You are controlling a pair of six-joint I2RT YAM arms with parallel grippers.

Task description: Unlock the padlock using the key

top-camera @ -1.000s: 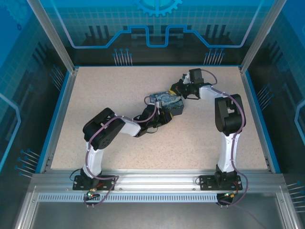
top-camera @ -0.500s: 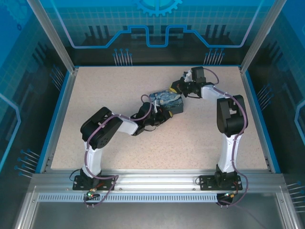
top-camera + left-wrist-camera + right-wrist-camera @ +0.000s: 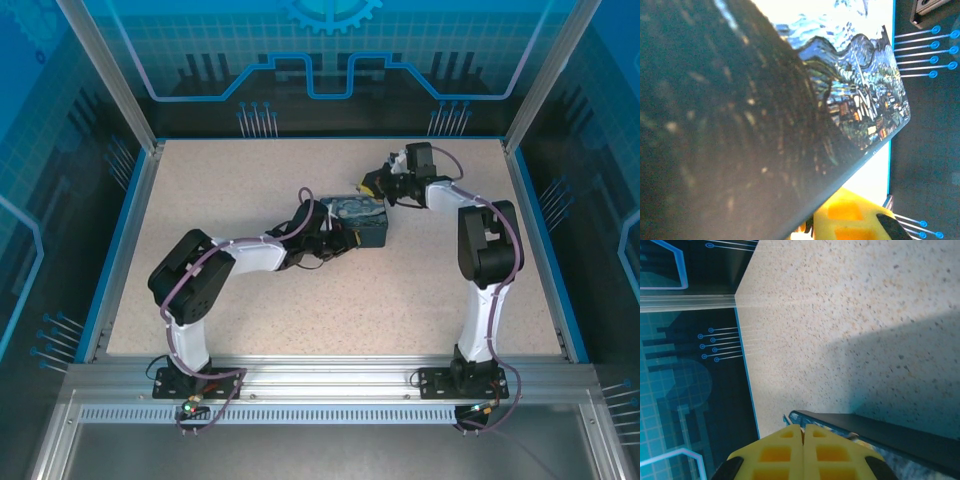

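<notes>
Two arms (image 3: 482, 245) at blue box (image 3: 362, 218), right jaws closed, left elbow (image 3: 180, 275) swung leftward

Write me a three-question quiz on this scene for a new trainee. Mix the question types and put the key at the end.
1. True or false: in the right wrist view, the right gripper has its fingers pressed together.
2. Multiple choice: in the left wrist view, the box shows A) a swirly night-sky painting, B) red stripes, C) plain white card.
3. Short answer: in the top view, which gripper sits by the box's far edge?
Key: 1 true; 2 A; 3 the right gripper.
</notes>
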